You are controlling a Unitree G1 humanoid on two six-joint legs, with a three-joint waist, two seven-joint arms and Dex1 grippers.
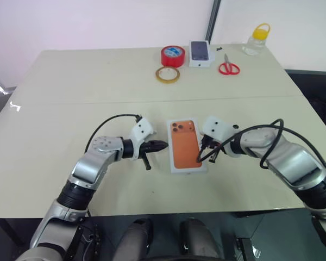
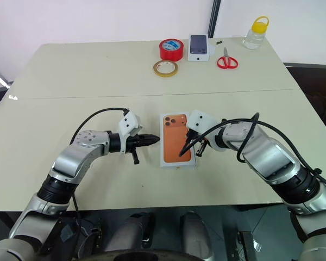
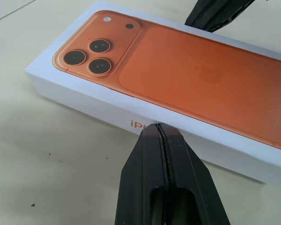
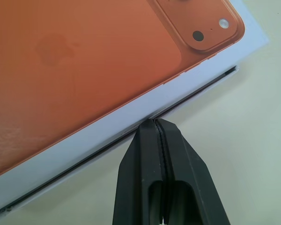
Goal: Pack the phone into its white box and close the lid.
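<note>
The bench (image 1: 70,109) holds the white box (image 1: 186,145); far behind it lie red tape (image 1: 173,55), a tape ring (image 1: 168,75), scissors (image 1: 227,66), a bottle (image 1: 256,39) and a small box (image 1: 200,54).

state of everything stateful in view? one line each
lid: on the box, orange print up, thin gap along its lower edge on the right gripper's side
left gripper: jaws shut, tip at the lid's side
right gripper: jaws shut, tip at the lid's other side
small white box: closed
jar: yellow cap on
scissors: closed
</note>
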